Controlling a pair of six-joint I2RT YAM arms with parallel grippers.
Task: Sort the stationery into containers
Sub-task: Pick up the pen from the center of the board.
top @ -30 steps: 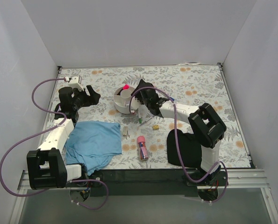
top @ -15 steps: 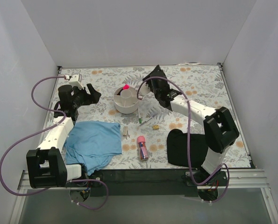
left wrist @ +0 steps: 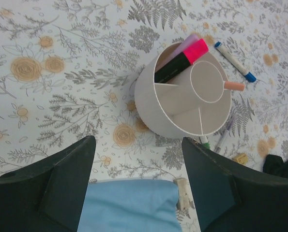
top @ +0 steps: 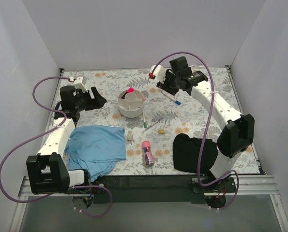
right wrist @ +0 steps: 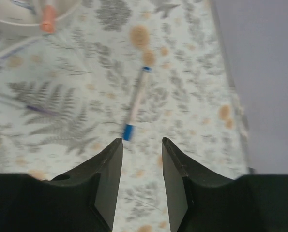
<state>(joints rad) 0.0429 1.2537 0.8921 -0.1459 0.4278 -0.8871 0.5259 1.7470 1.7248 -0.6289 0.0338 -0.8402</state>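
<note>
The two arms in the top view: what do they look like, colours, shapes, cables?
The left arm and the right arm have white links and black joint housings. A thin purple cable loops along each. The left gripper and the right gripper each have two black wedge-shaped fingers. A small label is visible on the right arm.

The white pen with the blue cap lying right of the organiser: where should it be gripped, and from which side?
Grip the pen at mid-barrel, from straight above, fingers closing across its length. It lies flat with nothing touching it, and the open right gripper hangs near its capped end.
</note>
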